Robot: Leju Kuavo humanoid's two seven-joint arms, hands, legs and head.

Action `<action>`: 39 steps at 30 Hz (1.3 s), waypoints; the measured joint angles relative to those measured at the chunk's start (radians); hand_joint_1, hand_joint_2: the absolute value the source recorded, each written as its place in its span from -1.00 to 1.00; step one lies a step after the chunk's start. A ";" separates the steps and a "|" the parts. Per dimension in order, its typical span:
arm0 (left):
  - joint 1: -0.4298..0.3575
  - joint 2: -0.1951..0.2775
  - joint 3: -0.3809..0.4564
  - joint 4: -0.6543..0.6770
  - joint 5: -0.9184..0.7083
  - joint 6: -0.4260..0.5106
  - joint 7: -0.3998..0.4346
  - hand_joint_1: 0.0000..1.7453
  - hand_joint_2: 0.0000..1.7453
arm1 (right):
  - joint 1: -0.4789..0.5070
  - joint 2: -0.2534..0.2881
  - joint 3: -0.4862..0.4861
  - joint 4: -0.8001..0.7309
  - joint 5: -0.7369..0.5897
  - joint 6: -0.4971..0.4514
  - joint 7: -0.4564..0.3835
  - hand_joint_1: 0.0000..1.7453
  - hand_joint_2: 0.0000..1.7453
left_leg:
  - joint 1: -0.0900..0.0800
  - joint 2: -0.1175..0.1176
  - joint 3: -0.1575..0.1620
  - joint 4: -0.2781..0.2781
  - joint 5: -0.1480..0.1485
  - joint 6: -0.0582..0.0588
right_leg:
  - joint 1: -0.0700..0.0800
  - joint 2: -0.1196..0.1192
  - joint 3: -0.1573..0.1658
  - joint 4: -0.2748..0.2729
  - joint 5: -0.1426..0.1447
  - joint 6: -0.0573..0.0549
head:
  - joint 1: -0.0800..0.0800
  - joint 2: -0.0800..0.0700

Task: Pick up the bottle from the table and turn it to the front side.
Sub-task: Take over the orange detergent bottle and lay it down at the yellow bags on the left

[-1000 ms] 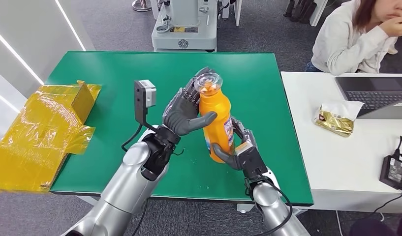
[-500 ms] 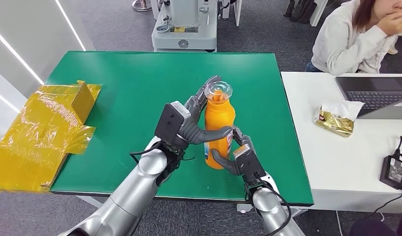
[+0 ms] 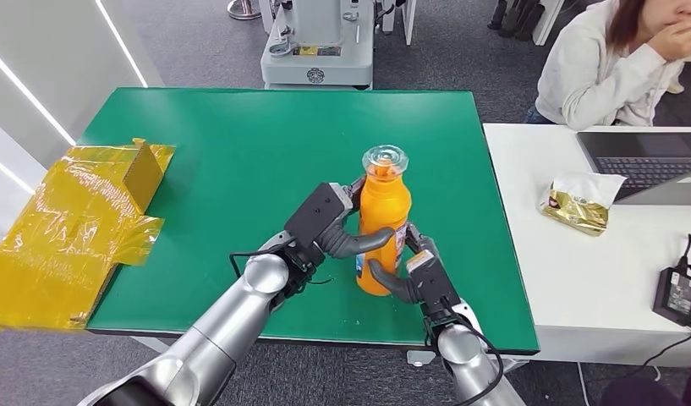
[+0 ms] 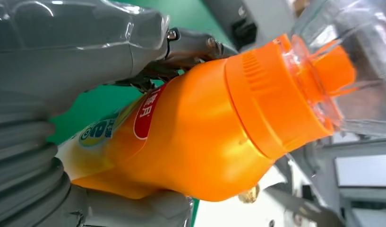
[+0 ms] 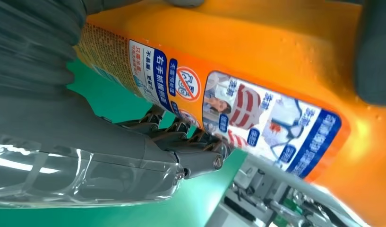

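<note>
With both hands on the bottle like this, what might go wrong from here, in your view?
1. The orange bottle is tall, upright and smooth; if the left hand and right hand release unevenly, it may tip.
2. Its label sits toward the right hand, whose fingers could slip there while turning.

floor: grey | green table centre | white desk right | white wall panel left

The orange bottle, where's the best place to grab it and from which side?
Grip the bottle around its wide, straight lower body, from the sides. It stands upright, and its neck narrows under a slippery clear cap. The left hand and right hand already clasp the body that way.
</note>
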 joint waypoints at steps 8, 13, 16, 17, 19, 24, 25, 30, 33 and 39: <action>-0.026 -0.003 0.009 0.045 0.081 -0.065 0.029 1.00 1.00 | 0.000 0.000 0.001 0.018 0.000 -0.002 -0.007 0.95 1.00 | 0.000 0.000 0.000 0.000 0.000 0.000 | 0.000 0.000 0.000 0.000 0.000 0.000 | 0.000 0.000; -0.031 -0.006 0.014 0.049 0.150 -0.097 0.043 1.00 1.00 | -0.003 0.000 0.001 0.019 0.000 -0.004 -0.016 -0.50 1.00 | 0.000 0.000 0.000 0.000 0.000 0.000 | 0.000 0.000 0.000 0.000 0.000 0.000 | 0.000 0.000; -0.032 -0.005 0.014 0.045 0.151 -0.075 0.029 1.00 1.00 | -0.004 0.000 0.001 0.015 -0.006 -0.007 -0.020 -1.00 1.00 | 0.000 0.000 0.000 0.000 0.000 0.000 | 0.000 0.000 0.000 0.000 0.000 0.000 | 0.000 0.000; -0.032 -0.004 0.014 0.038 0.137 -0.049 0.014 1.00 1.00 | -0.004 0.000 0.001 0.008 -0.010 -0.010 -0.021 -1.00 1.00 | 0.000 0.000 0.000 0.000 0.000 0.000 | 0.000 0.000 0.000 0.000 0.000 0.000 | 0.000 0.000; -0.034 0.003 0.013 0.011 0.077 0.039 -0.028 1.00 1.00 | 0.000 0.000 0.000 -0.012 -0.016 -0.016 -0.019 -1.00 1.00 | 0.000 0.000 0.000 0.000 0.000 0.000 | 0.000 0.000 0.000 0.000 0.000 0.000 | 0.000 0.000; -0.064 0.064 0.016 -0.106 -0.267 0.321 -0.081 1.00 1.00 | 0.046 -0.002 -0.012 -0.102 -0.011 -0.016 -0.014 -1.00 1.00 | 0.000 0.000 0.000 0.000 0.000 0.000 | 0.000 0.000 -0.001 0.000 0.000 0.000 | 0.000 0.000; -0.070 0.079 0.018 -0.127 -0.350 0.364 -0.082 1.00 1.00 | 0.055 -0.002 -0.012 -0.121 -0.008 -0.014 -0.013 -1.00 1.00 | 0.000 0.000 0.000 0.000 0.000 0.000 | 0.000 0.000 -0.001 0.000 0.000 0.000 | 0.000 0.000; -0.114 0.138 0.020 -0.172 -0.661 0.546 -0.070 1.00 1.00 | 0.079 -0.003 -0.015 -0.197 0.014 -0.008 -0.003 -1.00 1.00 | 0.000 0.000 0.000 0.000 0.000 0.000 | 0.000 0.000 -0.001 0.001 0.000 0.000 | 0.000 0.000; -0.134 0.155 0.020 -0.173 -0.720 0.579 -0.067 1.00 1.00 | 0.089 -0.004 -0.016 -0.228 0.020 -0.005 0.000 -1.00 1.00 | 0.000 0.000 0.000 0.000 0.000 0.000 | 0.000 0.000 -0.001 0.001 0.000 0.000 | 0.000 0.000; -0.140 0.190 0.011 -0.143 -0.955 0.666 -0.012 1.00 1.00 | 0.112 -0.014 -0.015 -0.280 0.038 -0.001 -0.008 -1.00 1.00 | 0.000 0.001 0.000 0.000 0.000 0.000 | 0.000 0.000 -0.001 0.000 0.000 0.000 | 0.000 0.000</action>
